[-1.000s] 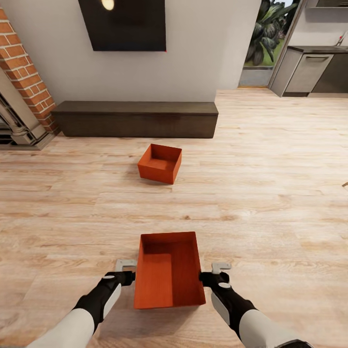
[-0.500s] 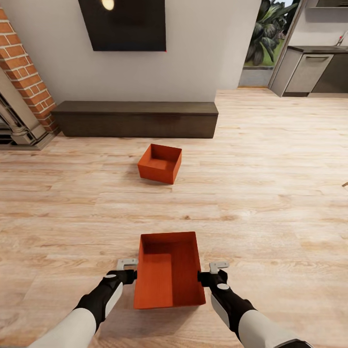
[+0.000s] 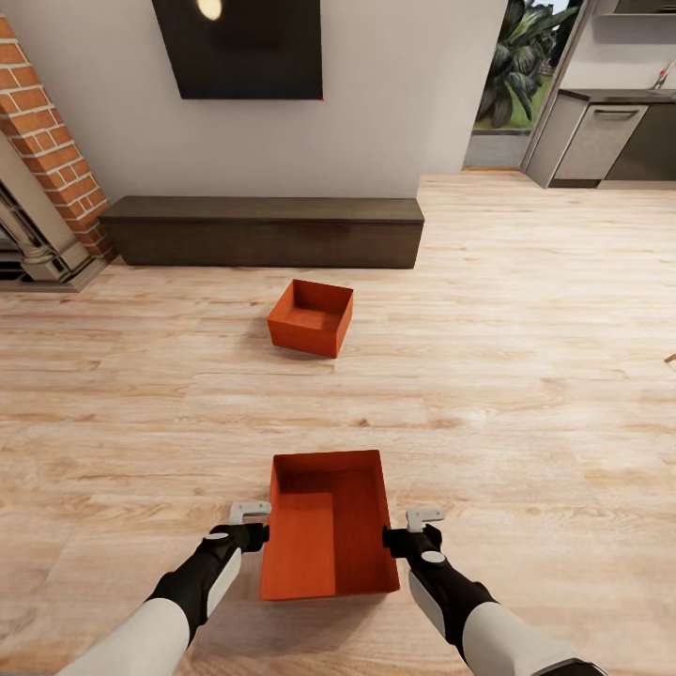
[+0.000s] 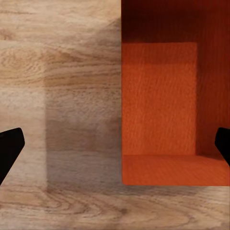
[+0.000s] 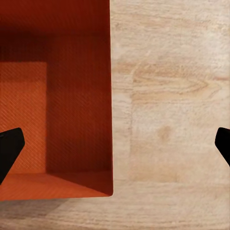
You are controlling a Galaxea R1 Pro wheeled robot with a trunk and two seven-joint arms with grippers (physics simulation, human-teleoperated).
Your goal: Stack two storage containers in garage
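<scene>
Although nothing here gives weight directly, we judge the near storage container (image 3: 330,526), low in the centre of the head frame on the wood plank floor (image 3: 526,394), to be light and stiff: plain thin orange-red walls, no lid, nothing inside. Smooth walls may slip under a weak pinch, and thin walls could flex, so we would take hold at the two long side walls, near mid-length, one arm to each, with even pressure.

We note the left gripper (image 3: 251,521) at the container's left wall and the right gripper (image 3: 411,528) at its right wall, both arms reaching forward and roughly level, symmetric about the bin. Each wrist view shows dark fingertips (image 4: 9,148) wide apart with a container wall between them, so we read both sets of fingers as spread and straddling the walls, not yet clamped. Whether any finger touches the wall we cannot tell.

We find the second storage container (image 3: 311,317) above centre, well apart, before the long dark bench (image 3: 263,230).
</scene>
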